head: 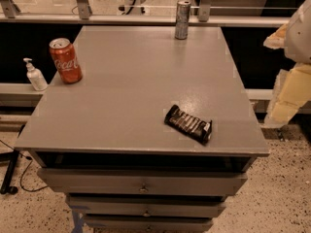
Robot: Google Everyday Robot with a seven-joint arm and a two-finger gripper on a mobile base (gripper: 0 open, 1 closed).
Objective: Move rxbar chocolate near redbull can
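- Near the front of the worktop, well apart from the redbull can, lies the rxbar chocolate.
- It is flat and long, in a shiny black wrapper with pale letters, lying slanted.
- The redbull can is tall, thin and grey.
- The end effector hangs to the right of the redbull can, past the worktop's side. It is spread wide open.

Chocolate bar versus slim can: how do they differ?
The chocolate bar lies flat at front right; the slim can stands upright at the far edge. The bar is black, the can silvery. Both sit on the table, untouched by the claw, which is off to the right.
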